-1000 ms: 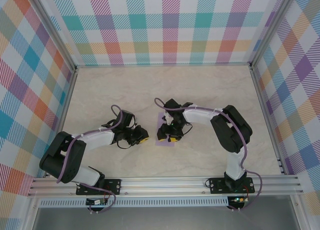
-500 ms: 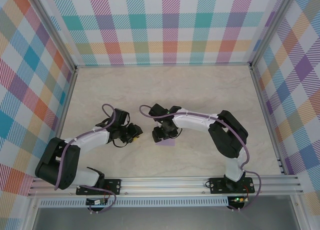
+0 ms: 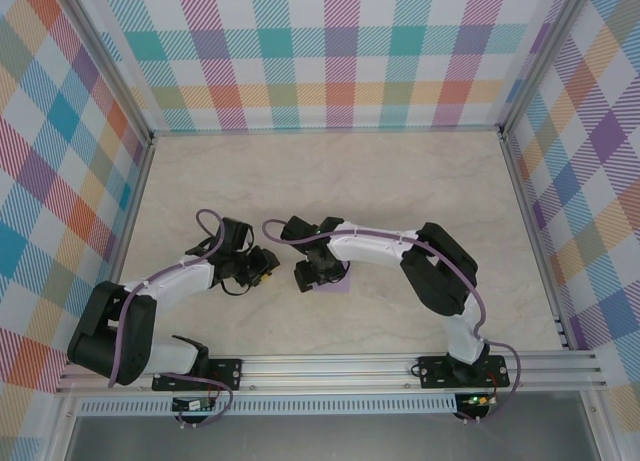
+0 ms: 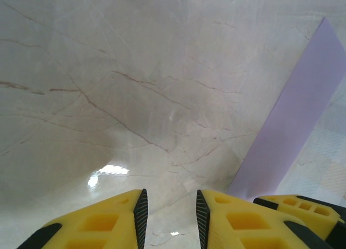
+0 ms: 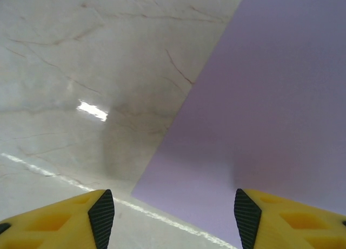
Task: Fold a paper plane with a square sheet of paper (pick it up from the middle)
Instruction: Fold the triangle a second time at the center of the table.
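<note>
Lavender sheet of paper (image 5: 270, 98) flat mid-worktop (image 3: 400, 191), from the left wrist a long strip slanting up-right, right jaws wide over its edge, left jaws narrowly parted just beside

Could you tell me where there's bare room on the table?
Bare: the table's far half by the back wall, and the strip right of the right arm. Crowded: the centre, where the right arm is over the lavender sheet.

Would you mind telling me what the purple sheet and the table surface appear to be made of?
The purple sheet looks like thin matte paper: flat, uniform, no glare. The table looks like glossy marble-patterned laminate or stone: brown veins and a bright light reflection.
</note>
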